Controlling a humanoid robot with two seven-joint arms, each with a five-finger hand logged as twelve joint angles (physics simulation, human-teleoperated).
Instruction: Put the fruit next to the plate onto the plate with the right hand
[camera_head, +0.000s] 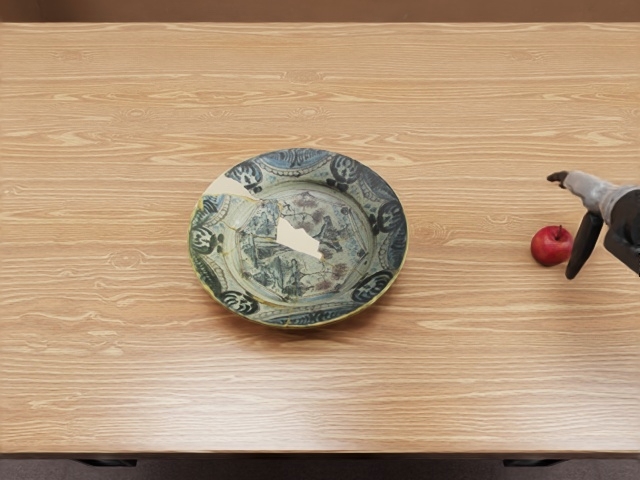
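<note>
- The right hand (600, 205) comes in at the right edge of the table, at about middle depth. It is grey and dark, with smooth hard surfaces.
- Its fingers (584, 245) are spread apart and hold nothing. One grey finger with a dark tip points to the far left, and one long dark finger points down to the near side.
- The apple (551, 245) lies on the table just left of the dark finger. I cannot tell if the finger touches it. The apple is small, round, red and shiny, with a little hollow on top.
- The plate (300, 160) stands near the middle of the table, well apart from the apple, on its left. It is round and shallow, looks like old ceramic, and carries dark blue-green painted patterns. It has a yellowish rim and two pale patches where the paint is broken.
- The table (120, 350) is of light wood, with the grain running from left to right.
- Between apple and plate there is only bare wood.
- The apple is close to the right edge of the view. Wide bare wood lies on the far, near and left sides of the plate.
</note>
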